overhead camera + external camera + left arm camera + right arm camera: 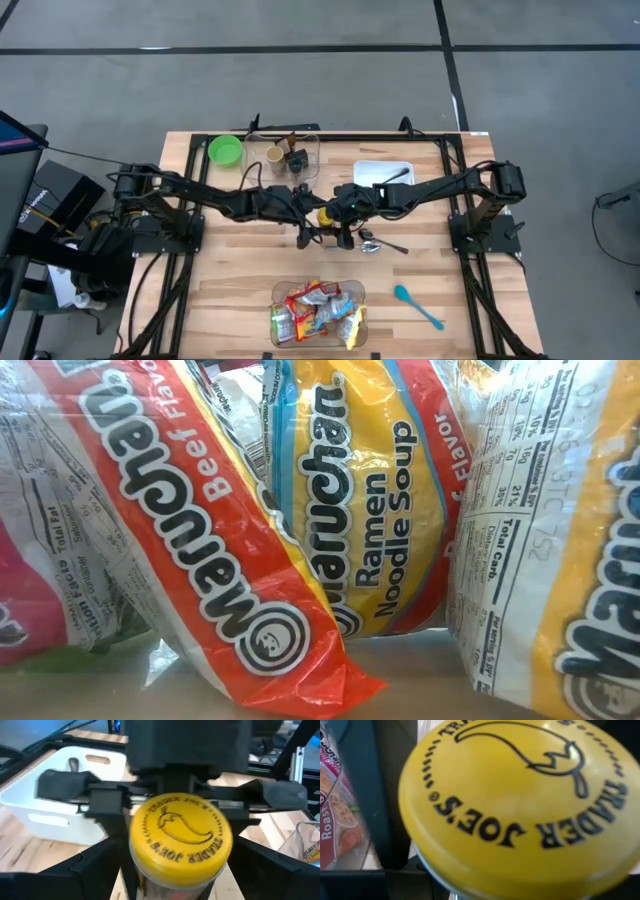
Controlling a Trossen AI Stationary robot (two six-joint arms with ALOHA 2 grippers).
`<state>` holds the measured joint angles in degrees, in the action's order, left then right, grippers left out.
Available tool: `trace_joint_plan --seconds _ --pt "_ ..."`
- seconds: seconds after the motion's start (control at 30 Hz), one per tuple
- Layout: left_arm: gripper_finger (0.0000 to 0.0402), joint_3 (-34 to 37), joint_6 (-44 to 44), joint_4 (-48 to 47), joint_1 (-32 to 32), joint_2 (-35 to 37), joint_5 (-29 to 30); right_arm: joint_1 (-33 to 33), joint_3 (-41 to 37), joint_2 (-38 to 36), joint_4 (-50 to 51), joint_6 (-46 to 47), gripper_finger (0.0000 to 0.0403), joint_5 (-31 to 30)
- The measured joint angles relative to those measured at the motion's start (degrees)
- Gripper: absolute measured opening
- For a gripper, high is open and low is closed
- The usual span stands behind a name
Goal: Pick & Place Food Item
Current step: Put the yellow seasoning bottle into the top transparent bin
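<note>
We see even, bright overhead light on the counter (240, 270), with soft shadows only. The ramen packs (250, 550) show glare on their wrappers. The yellow lid (520, 805) sits so close that its edges blur.

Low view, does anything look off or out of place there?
Yes. Maruchan ramen packets lean askew right against the lens, filling the frame. The beef flavor packet tilts steeply, so neither arm can be seen from here.

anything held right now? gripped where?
Yellow-lidded Trader Joe's jar sits between both grippers at table centre; right gripper seems clamped below the lid. Left gripper open.
</note>
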<state>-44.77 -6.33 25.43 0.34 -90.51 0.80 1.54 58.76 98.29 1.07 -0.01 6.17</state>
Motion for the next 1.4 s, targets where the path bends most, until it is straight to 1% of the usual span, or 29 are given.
trace_joint_plan --seconds 0.27,0.63,0.97,1.2,1.4 --pt "0.0295 0.0 0.1 1.2 0.2 -0.5 -0.2 0.0 0.0 0.0 0.4 0.6 0.0227 0.0" --pt "0.0269 0.0 0.1 1.6 0.2 -0.5 -0.1 0.0 0.0 0.0 0.8 0.6 0.0227 0.0" --pt "0.0219 0.0 0.3 0.9 0.2 -0.4 0.3 0.0 0.0 0.0 0.8 0.9 0.0227 0.1" --pt "0.0227 0.0 0.3 0.8 0.2 -0.4 0.2 0.0 0.0 0.0 0.8 0.9 0.0227 0.1" --pt "0.0212 0.0 0.2 0.7 0.2 -0.4 0.2 0.0 0.0 0.0 0.8 0.9 0.0227 0.1"
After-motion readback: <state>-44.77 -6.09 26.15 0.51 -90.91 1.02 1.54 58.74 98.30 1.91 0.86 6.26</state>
